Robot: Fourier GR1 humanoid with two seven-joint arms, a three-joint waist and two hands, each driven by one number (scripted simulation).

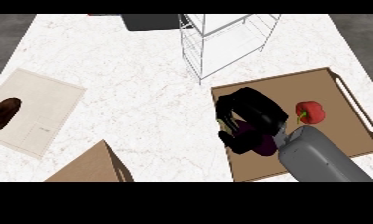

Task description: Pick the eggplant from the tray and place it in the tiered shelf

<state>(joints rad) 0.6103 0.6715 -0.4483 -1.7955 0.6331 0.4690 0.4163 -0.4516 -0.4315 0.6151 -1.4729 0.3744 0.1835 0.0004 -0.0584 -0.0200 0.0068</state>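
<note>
The brown tray (291, 86) lies at the right on the marble counter. Over its left part my right hand (255, 112) curls downward round the dark purple eggplant (251, 136), which shows only partly beneath the fingers and thumb. A red bell pepper (311, 112) sits on the tray just right of the hand. The white wire tiered shelf (226, 40) stands behind the tray, toward the back middle. My left hand does not show.
A pale placemat lies at the left with a dark brown object (7, 112) at its edge. A tan box corner (94, 166) sits at the front left. A dark grey object (149, 20) stands at the back.
</note>
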